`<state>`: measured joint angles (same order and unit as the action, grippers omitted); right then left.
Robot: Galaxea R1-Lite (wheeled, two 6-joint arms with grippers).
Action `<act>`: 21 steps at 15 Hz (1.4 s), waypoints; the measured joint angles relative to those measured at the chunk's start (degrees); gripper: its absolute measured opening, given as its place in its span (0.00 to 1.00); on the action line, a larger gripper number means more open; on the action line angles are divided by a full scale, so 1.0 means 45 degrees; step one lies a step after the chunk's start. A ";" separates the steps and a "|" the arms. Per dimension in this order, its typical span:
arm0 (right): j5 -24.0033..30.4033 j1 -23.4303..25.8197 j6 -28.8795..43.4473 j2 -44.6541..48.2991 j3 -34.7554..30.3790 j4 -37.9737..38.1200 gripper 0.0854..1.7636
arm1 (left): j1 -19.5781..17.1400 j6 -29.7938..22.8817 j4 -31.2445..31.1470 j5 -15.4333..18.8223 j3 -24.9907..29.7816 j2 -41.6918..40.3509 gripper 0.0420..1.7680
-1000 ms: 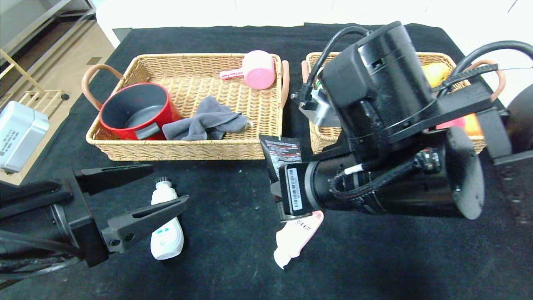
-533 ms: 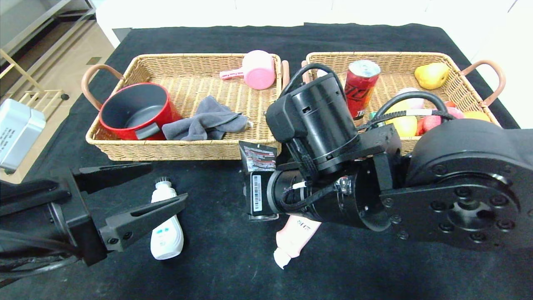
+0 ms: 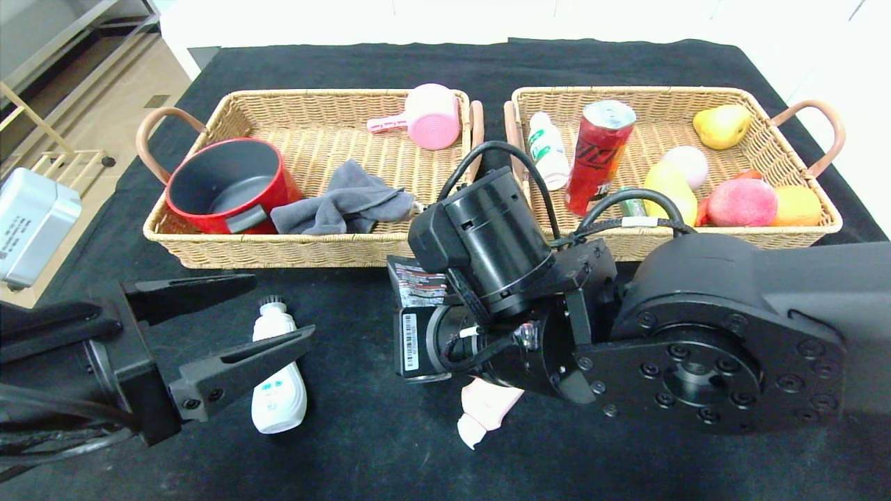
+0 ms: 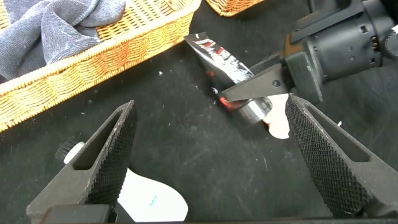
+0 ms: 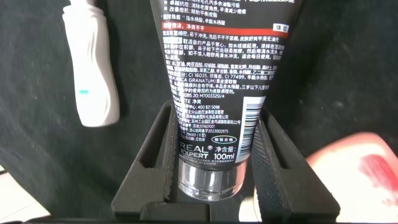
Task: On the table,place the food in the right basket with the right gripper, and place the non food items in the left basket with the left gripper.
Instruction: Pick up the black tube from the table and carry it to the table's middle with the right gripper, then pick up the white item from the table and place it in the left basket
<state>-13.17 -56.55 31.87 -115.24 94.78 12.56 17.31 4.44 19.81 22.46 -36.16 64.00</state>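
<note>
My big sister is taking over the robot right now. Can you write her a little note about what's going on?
Right gripper: shut on the dark tube, low over the table between the baskets' near ends.
Left gripper: open, hanging over the white brush bottle, holding nothing.
Done: small white bottle, red can and peach are in the right basket.
Left: dark tube, brush bottle and pink tube must go in the left basket. The dark tube is in the wrong gripper for that.
</note>
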 joint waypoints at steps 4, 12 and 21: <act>-0.0203 0.0030 -0.0014 -0.0135 -0.0005 -0.0103 0.39 | 0.0000 0.0022 0.0000 0.0000 0.0005 0.0011 0.97; -0.0203 0.0016 -0.0095 -0.0179 -0.0030 -0.0098 0.68 | 0.0000 0.0022 0.0000 0.0005 0.0035 0.0014 0.97; -0.0165 -0.0247 -0.2238 0.1284 -0.0916 0.0241 0.87 | 0.0000 0.0024 0.0000 0.0000 0.0019 0.0054 0.97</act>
<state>-13.91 -57.66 21.80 -109.46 90.66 13.64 17.31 4.55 19.81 22.46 -36.07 64.24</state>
